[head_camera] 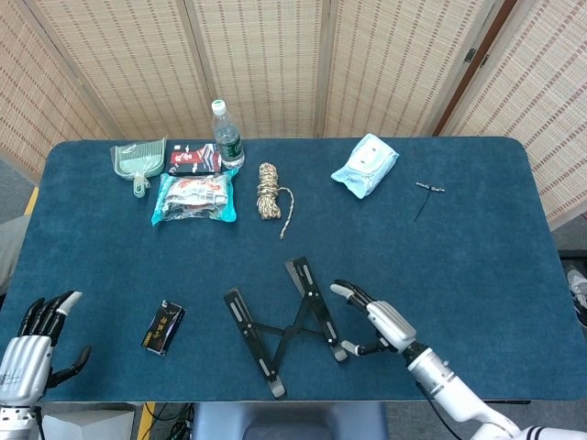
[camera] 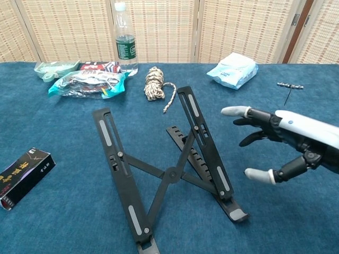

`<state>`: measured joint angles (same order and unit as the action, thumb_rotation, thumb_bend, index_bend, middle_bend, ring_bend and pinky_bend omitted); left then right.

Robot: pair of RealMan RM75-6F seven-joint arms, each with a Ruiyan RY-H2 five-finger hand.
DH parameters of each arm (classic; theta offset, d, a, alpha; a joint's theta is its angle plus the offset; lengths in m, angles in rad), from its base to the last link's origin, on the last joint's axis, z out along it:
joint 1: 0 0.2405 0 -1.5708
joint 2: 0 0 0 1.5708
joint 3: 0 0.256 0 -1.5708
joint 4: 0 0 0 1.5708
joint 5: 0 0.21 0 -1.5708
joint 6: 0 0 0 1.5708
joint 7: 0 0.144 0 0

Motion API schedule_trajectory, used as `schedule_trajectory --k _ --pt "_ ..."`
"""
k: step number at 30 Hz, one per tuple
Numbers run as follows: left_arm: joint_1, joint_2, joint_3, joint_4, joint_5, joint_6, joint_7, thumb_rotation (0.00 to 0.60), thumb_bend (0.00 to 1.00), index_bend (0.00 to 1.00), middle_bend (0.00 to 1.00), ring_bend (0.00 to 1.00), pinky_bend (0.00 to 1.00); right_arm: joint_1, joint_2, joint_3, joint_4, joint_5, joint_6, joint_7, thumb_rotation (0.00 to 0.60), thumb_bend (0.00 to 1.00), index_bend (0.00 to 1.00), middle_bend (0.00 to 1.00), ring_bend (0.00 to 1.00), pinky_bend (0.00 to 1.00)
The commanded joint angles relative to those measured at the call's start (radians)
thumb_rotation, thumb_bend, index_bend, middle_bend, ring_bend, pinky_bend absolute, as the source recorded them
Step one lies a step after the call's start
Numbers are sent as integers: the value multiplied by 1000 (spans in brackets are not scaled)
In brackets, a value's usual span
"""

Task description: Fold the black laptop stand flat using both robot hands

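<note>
Head view: a blue cloth-covered counter (head_camera: 477, 238) fills the frame. Near its front edge, at centre, stands the black laptop stand (head_camera: 280, 323), still propped open, its two long rails spreading toward the robot and joined by crossed struts. The right hand (head_camera: 371, 325) hovers just beside the stand's right rail, not touching it, fingers apart and holding nothing. The stand lies to that hand's left. The left hand (head_camera: 32, 344) sits well apart at the counter's front-left corner, fingers spread and empty, so the right hand is much nearer. Between the left hand and the stand lies a small black box (head_camera: 162, 327) with gold writing too small to read.
</note>
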<state>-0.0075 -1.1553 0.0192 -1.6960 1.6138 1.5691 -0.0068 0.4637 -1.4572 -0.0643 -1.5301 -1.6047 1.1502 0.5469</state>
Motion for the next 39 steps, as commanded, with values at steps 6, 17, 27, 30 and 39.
schedule_trajectory --k 6,17,27,30,39 --pt "-6 -6 -3 -10 -7 -10 20 600 321 79 105 99 0 61 35 74 17 53 -72 146 600 170 0 17 0 208" --pt "-8 5 2 -21 -11 -21 25 600 321 79 105 99 0 219 5 149 82 69 -260 336 600 131 0 17 0 174" --pt "-23 19 14 -34 11 -43 16 600 320 80 105 99 0 316 -25 135 166 -41 -263 675 600 74 0 75 41 168" --pt "-25 23 18 -38 14 -49 6 600 321 80 105 99 0 322 -30 112 182 -82 -217 734 600 71 0 94 74 168" --pt "-60 36 23 -33 25 -99 -34 600 321 94 115 99 0 308 26 16 152 -208 -40 843 600 72 0 107 116 214"
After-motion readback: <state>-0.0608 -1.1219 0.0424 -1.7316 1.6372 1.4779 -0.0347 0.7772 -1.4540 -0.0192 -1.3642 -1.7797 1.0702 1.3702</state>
